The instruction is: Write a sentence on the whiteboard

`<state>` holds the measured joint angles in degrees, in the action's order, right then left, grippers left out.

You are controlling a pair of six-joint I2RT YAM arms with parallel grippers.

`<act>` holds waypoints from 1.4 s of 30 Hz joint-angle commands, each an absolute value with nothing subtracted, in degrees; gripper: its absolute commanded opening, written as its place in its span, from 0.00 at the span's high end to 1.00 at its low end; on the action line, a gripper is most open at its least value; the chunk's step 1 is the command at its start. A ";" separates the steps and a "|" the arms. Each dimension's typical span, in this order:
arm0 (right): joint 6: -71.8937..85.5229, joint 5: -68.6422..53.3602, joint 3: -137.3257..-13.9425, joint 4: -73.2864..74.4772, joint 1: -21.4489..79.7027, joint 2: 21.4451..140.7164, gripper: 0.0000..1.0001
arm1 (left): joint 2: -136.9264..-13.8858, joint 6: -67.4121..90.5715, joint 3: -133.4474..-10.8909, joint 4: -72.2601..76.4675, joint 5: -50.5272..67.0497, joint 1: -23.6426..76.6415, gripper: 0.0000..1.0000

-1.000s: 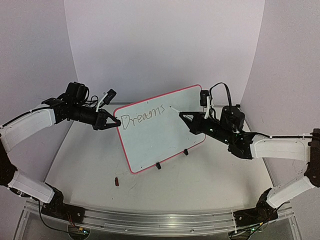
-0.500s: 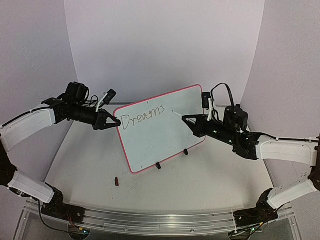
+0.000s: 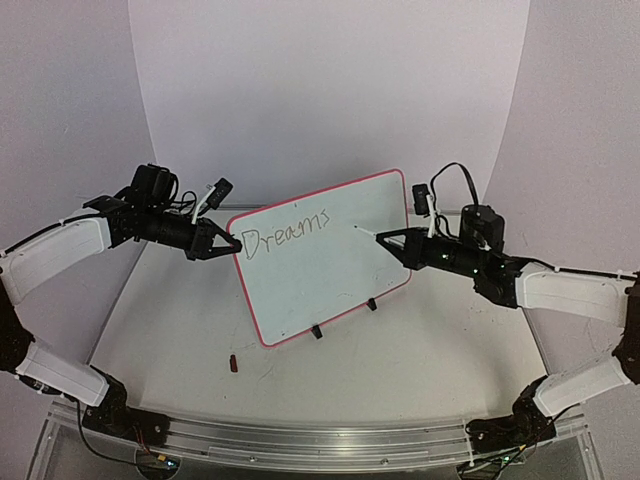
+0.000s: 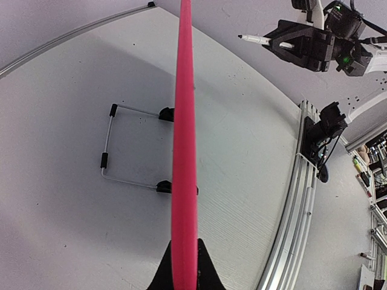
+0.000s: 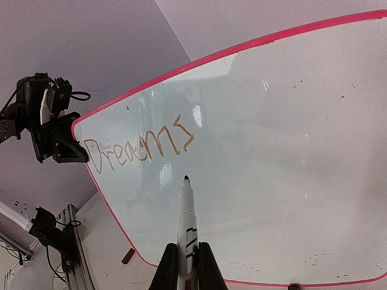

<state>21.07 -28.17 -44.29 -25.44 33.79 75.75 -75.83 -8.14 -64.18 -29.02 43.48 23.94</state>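
One white table [image 3: 190, 330], white walls [image 3: 320, 90] around: left claw [image 3: 233, 243] clamps the whiteboard [image 3: 320, 285], right claw [image 3: 384, 238] clamps a marker [image 5: 186, 208].

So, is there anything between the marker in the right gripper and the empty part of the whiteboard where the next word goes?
Nothing visible does. The marker in the right gripper points at the bare whiteboard near the end of "Dreams", with only air ahead of its tip. The left gripper clamps the opposite edge, well aside.

The top camera looks down from behind. The wrist cameras closely share the red-framed glossy white whiteboard [image 3: 320, 285]: the left edge-on, the right frontally.
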 commanded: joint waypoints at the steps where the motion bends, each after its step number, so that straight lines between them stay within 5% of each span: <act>1: 19.87 -30.14 -47.66 -25.96 33.40 78.20 1.00 | -75.98 -9.64 -64.79 -31.20 43.06 24.54 1.00; 42: 17.66 -17.55 -58.20 -28.51 33.40 88.92 1.00 | -76.82 -9.87 -64.96 -31.50 42.80 24.57 1.00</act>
<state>18.60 -19.71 -54.78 -25.66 33.41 88.51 -75.83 -7.97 -64.18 -29.04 43.64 23.94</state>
